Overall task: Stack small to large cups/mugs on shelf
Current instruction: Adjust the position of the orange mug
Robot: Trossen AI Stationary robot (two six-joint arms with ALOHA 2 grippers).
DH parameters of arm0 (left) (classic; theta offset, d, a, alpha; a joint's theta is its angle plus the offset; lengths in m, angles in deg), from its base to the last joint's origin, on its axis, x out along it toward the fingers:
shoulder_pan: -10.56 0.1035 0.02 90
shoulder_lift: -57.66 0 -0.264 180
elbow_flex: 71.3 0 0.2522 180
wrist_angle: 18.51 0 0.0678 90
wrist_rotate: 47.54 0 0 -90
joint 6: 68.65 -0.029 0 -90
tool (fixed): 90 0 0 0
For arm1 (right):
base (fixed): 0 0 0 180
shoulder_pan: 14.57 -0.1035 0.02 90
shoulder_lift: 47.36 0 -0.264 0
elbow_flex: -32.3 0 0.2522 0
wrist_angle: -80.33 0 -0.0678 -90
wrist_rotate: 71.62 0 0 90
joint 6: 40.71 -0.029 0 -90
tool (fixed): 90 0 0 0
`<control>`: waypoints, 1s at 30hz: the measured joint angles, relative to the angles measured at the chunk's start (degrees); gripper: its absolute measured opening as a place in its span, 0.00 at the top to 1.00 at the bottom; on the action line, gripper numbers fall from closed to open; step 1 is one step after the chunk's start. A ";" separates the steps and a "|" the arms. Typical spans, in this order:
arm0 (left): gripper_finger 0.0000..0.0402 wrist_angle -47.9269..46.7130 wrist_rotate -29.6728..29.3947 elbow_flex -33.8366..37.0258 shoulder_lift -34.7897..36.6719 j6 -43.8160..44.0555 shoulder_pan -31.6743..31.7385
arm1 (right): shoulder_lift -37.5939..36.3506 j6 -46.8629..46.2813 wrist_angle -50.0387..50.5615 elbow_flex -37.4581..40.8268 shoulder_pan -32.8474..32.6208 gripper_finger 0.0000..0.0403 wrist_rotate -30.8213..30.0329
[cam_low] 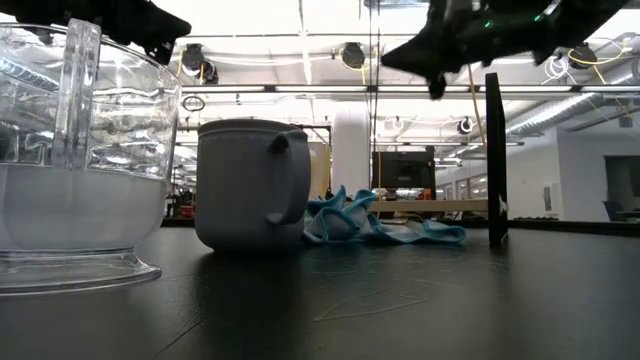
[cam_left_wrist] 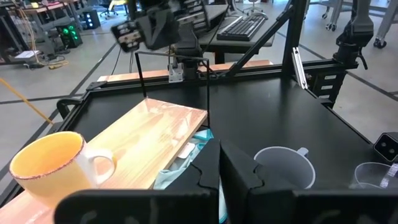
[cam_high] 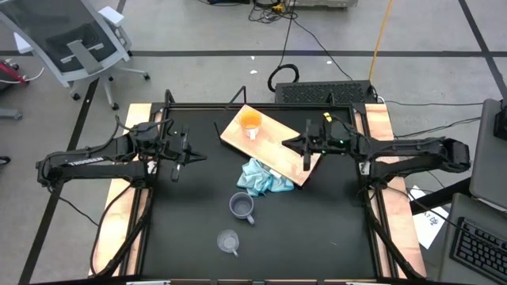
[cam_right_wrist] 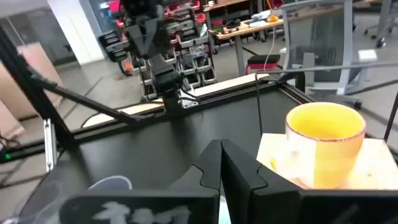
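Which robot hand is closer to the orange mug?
The right one. The right gripper hovers shut over the wooden board, just beside the orange mug. The left gripper, also shut, sits farther off, past the board's other edge.

The orange mug stands upright on the light-wood shelf. The grey-blue mug and clear cup stand upright on the counter.

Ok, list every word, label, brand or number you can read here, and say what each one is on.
None can be read for sure.
Left arm: pale lettering along it, too small to read.
Paper sheet on the floor right of the table: print too small.
Orange mug, grey-blue mug, clear cup: no markings visible.
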 joint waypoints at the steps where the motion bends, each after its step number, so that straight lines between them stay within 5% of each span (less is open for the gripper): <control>1: 0.98 0.00 0.00 0.00 0.00 -0.14 0.00 | 1.08 -0.53 -1.02 0.00 0.93 1.00 1.07; 14: 0.99 -1.13 -0.44 0.00 0.09 -2.81 0.00 | 12.99 1.67 -3.93 -5.65 4.45 1.00 6.14; 20: 0.99 -2.10 -0.87 0.00 0.09 -3.23 0.00 | 19.11 2.38 4.03 -13.47 4.47 1.00 6.65; 30: 0.98 -2.58 -0.87 0.00 0.09 -3.13 0.00 | 25.63 2.34 10.72 -21.36 4.36 1.00 -1.13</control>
